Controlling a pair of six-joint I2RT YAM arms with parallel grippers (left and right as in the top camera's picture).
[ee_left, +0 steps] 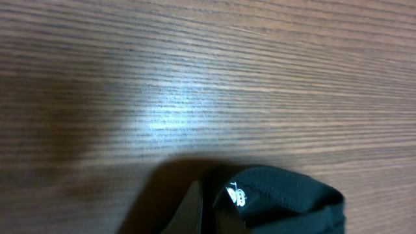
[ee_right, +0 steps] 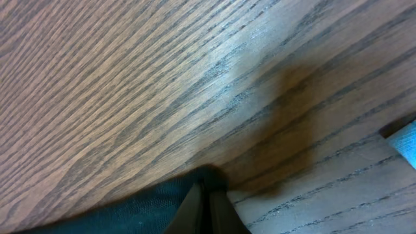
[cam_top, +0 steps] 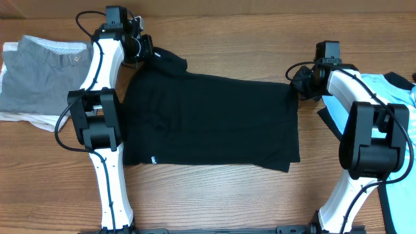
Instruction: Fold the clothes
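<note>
Robot lab workbench.
Left arm [cam_top: 107,169] and right arm [cam_top: 364,149] stand at a wood-grain table's [cam_top: 227,26] near edge; black shirt [cam_top: 214,120], grey shorts [cam_top: 39,75] and light blue shirt [cam_top: 402,91] lie on it.

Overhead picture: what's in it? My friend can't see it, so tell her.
A black shirt lies flat on a wooden table, its far corners pinched by the robot's left claw and right claw, both shut on it. Grey clothes lie at the left, a light blue shirt at the right.

Table [cam_top: 260,39] holds black shirt [cam_top: 214,123], blue shirt [cam_top: 400,91], shorts [cam_top: 39,78].
</note>
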